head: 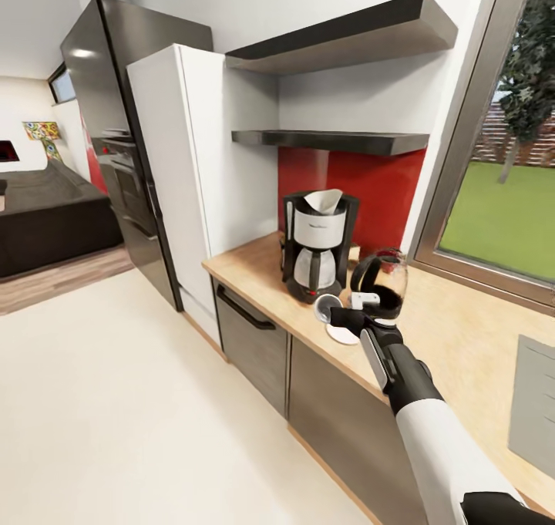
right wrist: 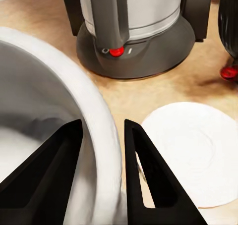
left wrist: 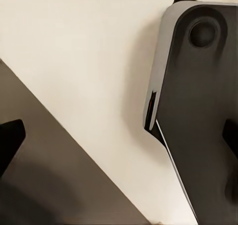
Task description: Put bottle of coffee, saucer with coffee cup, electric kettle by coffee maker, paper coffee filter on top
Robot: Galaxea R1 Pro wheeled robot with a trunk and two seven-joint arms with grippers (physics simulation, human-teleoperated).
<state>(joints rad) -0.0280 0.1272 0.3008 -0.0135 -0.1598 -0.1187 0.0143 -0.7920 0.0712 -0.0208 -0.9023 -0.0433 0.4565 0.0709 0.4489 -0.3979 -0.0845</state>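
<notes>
counter (head: 462, 332): matt wood-look; coffee cup (right wrist: 74, 136), saucer (right wrist: 198, 150): smooth white ceramic; electric kettle (head: 383, 282): glossy smoky glass.

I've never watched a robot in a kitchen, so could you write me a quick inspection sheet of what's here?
Surface: beige countertop, bare wood around the items.
Job's things: coffee maker with paper filter on top; electric kettle beside it; saucer on the counter; coffee cup held near it.
Clutter: nothing seen.
Grippers: right gripper, jaws pinching the cup's rim.
Cables: nothing seen.
Surroundings: shelves, fridge, window.

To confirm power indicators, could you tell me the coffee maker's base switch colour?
Red, clearest in the right wrist view.
</notes>
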